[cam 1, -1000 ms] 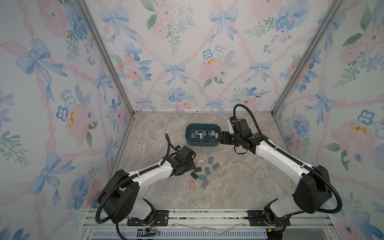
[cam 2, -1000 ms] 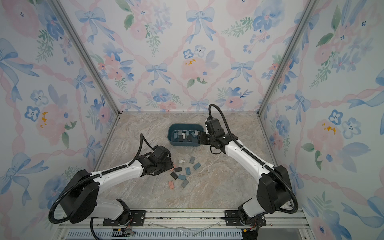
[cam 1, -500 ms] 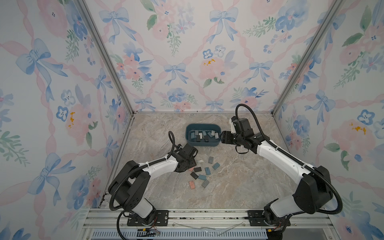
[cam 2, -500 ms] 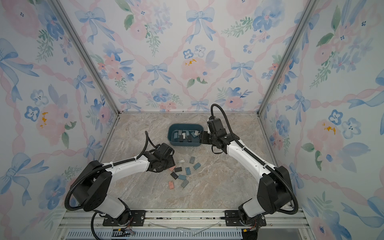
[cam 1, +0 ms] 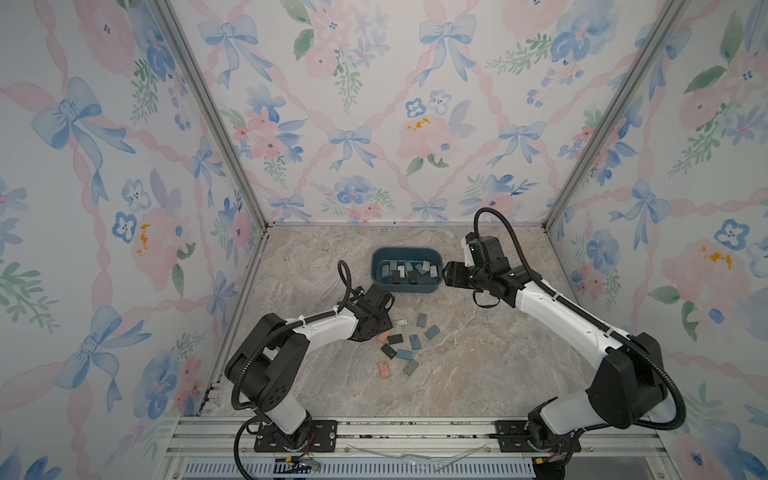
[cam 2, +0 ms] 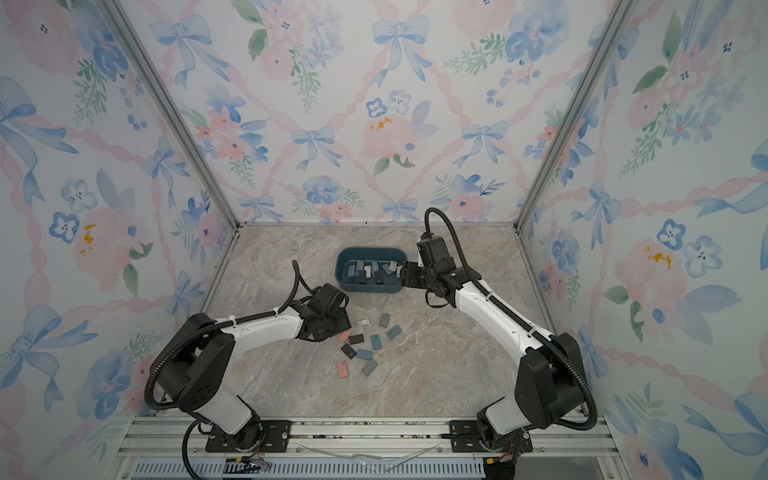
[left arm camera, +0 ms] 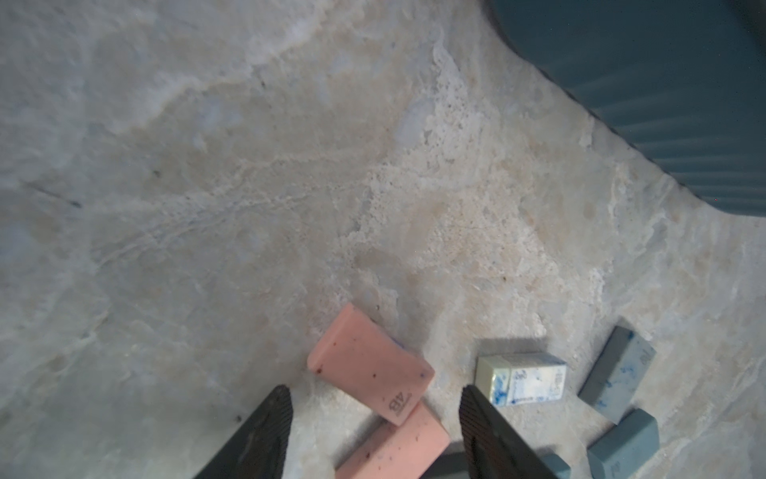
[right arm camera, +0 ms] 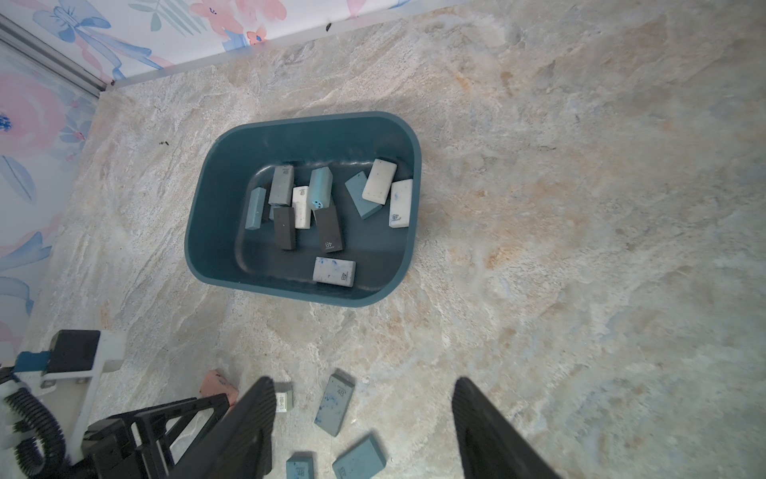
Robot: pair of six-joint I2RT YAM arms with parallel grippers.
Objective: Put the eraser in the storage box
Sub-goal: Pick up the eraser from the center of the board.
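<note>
The dark teal-blue rectangular plastic storage box (cam 1: 404, 288) with rounded corners sits toward the back of the marbled beige surface (cam 1: 478, 361). Ten or so small rectangular erasers in white, grey, blue and black (right arm camera: 327, 232) lie jumbled on its floor. In front of the box, on the bare surface, a loose scatter of grey-blue, dark and pink erasers (cam 1: 414, 342) is spread out. The left arm (cam 1: 324, 326) reaches low over the left edge of that scatter, and the left jaws stand well apart with nothing gripped. Seen from that wrist, a salmon-pink rectangular eraser stamped 4B (left arm camera: 371, 365) lies just ahead of the two dark fingertips (left arm camera: 275, 414). It rests tilted across a second pink eraser (left arm camera: 398, 450) that lies between them, and neither fingertip looks to be touching either one. Just beside these lie a white eraser smeared with blue ink (left arm camera: 522, 379) and two grey-blue erasers (left arm camera: 617, 373), with the box's ribbed outer wall close by. The right arm (cam 1: 557, 307) stretches toward the box's right end, where the right jaws hang in the air just beside it, also wide open and empty.
</note>
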